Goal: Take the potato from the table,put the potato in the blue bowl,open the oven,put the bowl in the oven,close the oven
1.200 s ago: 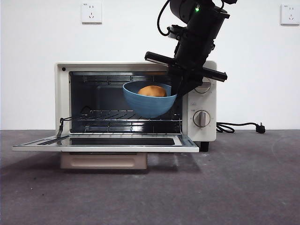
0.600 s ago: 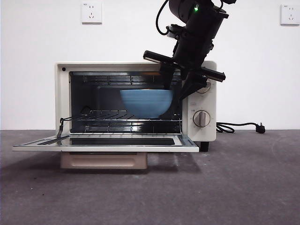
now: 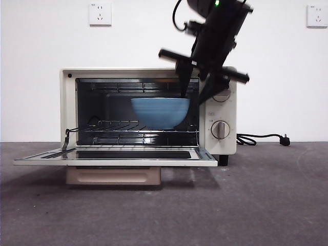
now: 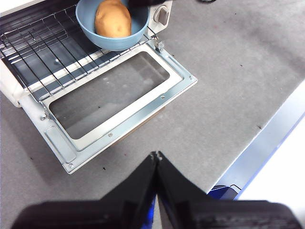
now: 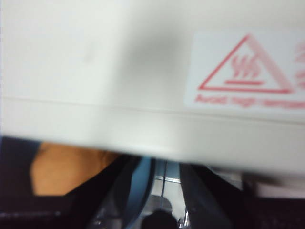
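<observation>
While tilted, right hand [image 3: 196, 91] straddles bowl [image 3: 160, 112] rim — open.

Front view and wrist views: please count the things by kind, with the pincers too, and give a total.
Oven: 1
Blue bowl: 1
Potato: 1
Pincers: 2, left pincer and right pincer
Wall sockets: 2
Total: 7
</observation>
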### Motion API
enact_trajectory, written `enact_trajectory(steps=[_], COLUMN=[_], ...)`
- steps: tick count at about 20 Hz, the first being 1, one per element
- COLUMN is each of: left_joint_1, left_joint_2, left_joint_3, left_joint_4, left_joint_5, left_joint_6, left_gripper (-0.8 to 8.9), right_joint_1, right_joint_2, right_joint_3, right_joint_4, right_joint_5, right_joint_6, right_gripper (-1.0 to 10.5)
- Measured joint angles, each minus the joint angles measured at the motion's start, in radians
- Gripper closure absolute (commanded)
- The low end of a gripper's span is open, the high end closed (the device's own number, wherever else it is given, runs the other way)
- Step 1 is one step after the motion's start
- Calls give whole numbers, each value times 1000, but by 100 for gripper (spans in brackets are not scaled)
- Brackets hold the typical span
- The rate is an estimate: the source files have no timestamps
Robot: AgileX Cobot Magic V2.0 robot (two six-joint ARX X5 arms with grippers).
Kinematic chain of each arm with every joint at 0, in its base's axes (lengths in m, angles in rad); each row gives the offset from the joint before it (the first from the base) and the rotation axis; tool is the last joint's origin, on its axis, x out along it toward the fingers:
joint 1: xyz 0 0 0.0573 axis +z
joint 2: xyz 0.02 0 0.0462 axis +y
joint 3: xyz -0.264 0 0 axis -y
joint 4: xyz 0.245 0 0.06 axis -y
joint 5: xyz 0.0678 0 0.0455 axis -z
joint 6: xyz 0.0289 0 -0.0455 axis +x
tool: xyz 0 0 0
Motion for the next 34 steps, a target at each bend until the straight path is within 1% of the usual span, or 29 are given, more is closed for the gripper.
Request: enact_trajectory(steps=[4, 6, 8, 11, 14, 17, 21, 23, 24, 26, 30, 32, 34], left_joint_1=[0, 0, 0, 20, 63, 118, 209, 265, 306, 376, 490, 523, 528], left_joint_2=[3, 7, 14, 16, 19, 38, 95, 134, 170, 247, 427, 521, 601], left_joint_3=[0, 0, -1, -21, -53, -105, -182, -219, -239, -255, -257, -257, -257], left_joint_4=[7, 19, 34, 105, 167, 203, 275, 338, 384, 454, 549, 588, 621], left_joint_5=[0, 0, 0, 0, 1, 35, 127, 180, 221, 267, 311, 333, 336], left_joint_6=[0, 0, 0, -2, -16, -27, -32, -40, -48, -64, -72, -71, -63], left_gripper=[822, 822, 822, 822, 822, 822, 822, 822, 822, 822, 822, 822, 822], right_joint_1=[0, 0, 0, 2, 7, 8, 8, 8, 8, 8, 8, 8, 8], right_joint_2=[-89, -124, -159, -213, -283, -365, -468, -524, -568, -648, -783, -834, -869], right_joint_3=[0, 0, 0, 0, 0, 0, 0, 0, 0, 0, 0, 0, 0], right_joint_4=[-71, -115, -173, -269, -369, -454, -529, -557, -576, -617, -666, -672, -673], right_joint_5=[-6, -33, -82, -158, -202, -210, -210, -210, -210, -210, -210, -210, -210], right_joint_6=[-4, -14, -33, -79, -138, -198, -256, -275, -286, -294, -301, -301, -301], right_gripper=[780, 782, 784, 784, 784, 784, 784, 784, 784, 784, 785, 788, 788])
